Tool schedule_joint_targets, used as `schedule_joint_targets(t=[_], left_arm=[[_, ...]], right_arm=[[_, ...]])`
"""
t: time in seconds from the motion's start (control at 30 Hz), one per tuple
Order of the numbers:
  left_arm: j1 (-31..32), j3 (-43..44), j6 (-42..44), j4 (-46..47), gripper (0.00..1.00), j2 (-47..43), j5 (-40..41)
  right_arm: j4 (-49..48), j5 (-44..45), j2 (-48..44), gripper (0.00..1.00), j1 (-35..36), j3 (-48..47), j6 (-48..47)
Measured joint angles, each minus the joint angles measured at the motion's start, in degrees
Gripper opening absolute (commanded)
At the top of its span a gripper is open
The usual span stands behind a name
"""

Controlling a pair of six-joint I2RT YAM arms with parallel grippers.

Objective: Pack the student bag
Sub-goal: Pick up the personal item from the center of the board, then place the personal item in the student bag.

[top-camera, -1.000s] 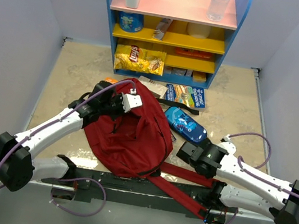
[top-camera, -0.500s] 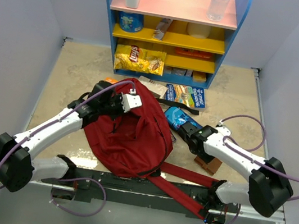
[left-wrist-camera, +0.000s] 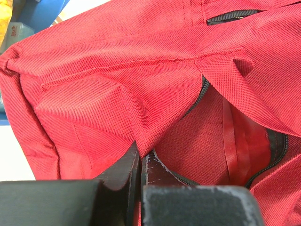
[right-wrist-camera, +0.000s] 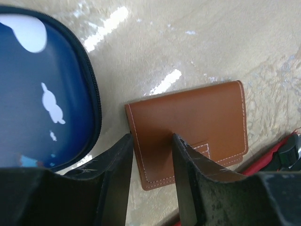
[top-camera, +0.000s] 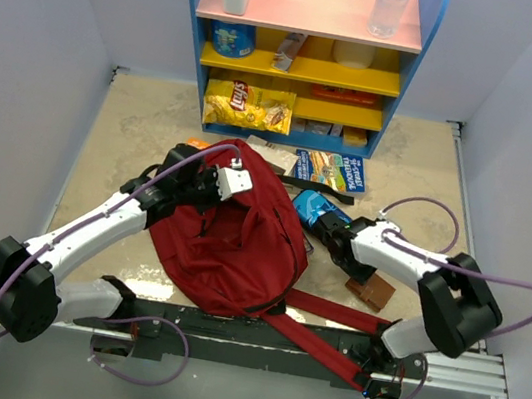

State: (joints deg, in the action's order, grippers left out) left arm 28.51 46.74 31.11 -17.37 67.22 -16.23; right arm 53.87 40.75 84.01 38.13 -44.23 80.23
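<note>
moved: right hand (right-wrist-camera: 151, 141) has swung in beside the blue pencil case (right-wrist-camera: 42, 94), jaws narrowing
right hand: jaws apart, poised over one edge of the brown wallet (right-wrist-camera: 197, 117)
left hand (left-wrist-camera: 140, 160): clamped together on a fold of the student bag (left-wrist-camera: 117, 70)
student bag: slumped mid-counter (top-camera: 135, 128), between both arms, zip agape
</note>
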Motion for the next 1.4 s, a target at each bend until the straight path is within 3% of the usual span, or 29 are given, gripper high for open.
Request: schedule_joint_targets(t=[0.33,0.43,0.53,0.57,0.93,1.13,1.4], left_arm=[[0.00,0.00,0.02,-0.04,0.00,-0.28,-0.15],[-0.02,0.00,0.09,-0.07,0.00,-0.31,-0.17],[-0.15,0.00,0.17,-0.09,0.00,-0.48,-0.24],[-0.24,0.00,0.20,-0.11,0.00,-0.52,-0.31],[-1.09,-0.02,0.92,-0.11,0.00,-1.11,-0.61],[-1.14,-0.02,1.05,-0.09,0.00,-1.11,-0.68],[-1.44,-0.46,1.07,0.31,0.00,-1.11,-0.68]], right_arm=[[-1.07,-1.29,4.98,0.32,0.00,-0.87,-2.75],[-1.42,-1.29,4.98,0.24,0.00,-0.90,-3.15],[-1.88,-1.31,4.98,0.02,0.00,-1.09,-3.69],[-1.92,-1.33,4.98,0.00,0.00,-1.22,-4.00],[-0.72,-1.88,0.94,0.00,0.35,-2.64,-4.92],[2.08,-1.07,-6.93,0.00,6.54,-12.11,-4.90],[2.45,0.26,-7.32,0.00,11.63,-21.40,-7.52]])
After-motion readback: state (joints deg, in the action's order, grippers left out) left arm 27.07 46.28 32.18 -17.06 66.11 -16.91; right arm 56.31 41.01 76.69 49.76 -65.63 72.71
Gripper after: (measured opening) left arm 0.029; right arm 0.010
